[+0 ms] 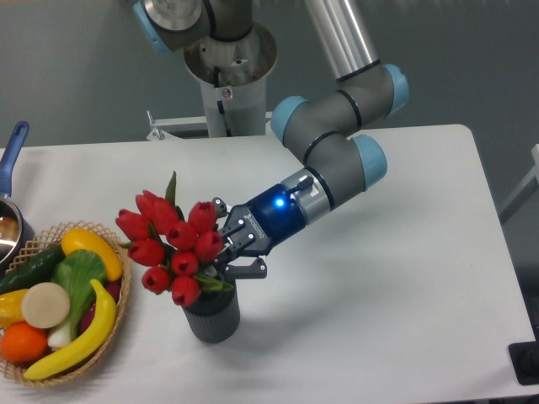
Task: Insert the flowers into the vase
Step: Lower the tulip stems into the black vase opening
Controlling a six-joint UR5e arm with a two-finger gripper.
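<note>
Jaws pinching the flowers (173,252) at the stem bundle, just under the buds; I read the gripper (226,257) as closed on them, though leaves hide part of the contact. Bunch sits low, stems down inside the vase (210,313), buds right at its mouth and leaning left toward the wicker basket (115,316) of toy fruit. Vase upright on the bench (379,295). My call: insertion is at the seating stage. Next I'd spread the jaws gently, then back out up and right, clear of the leaves, so the vase doesn't tip.
</note>
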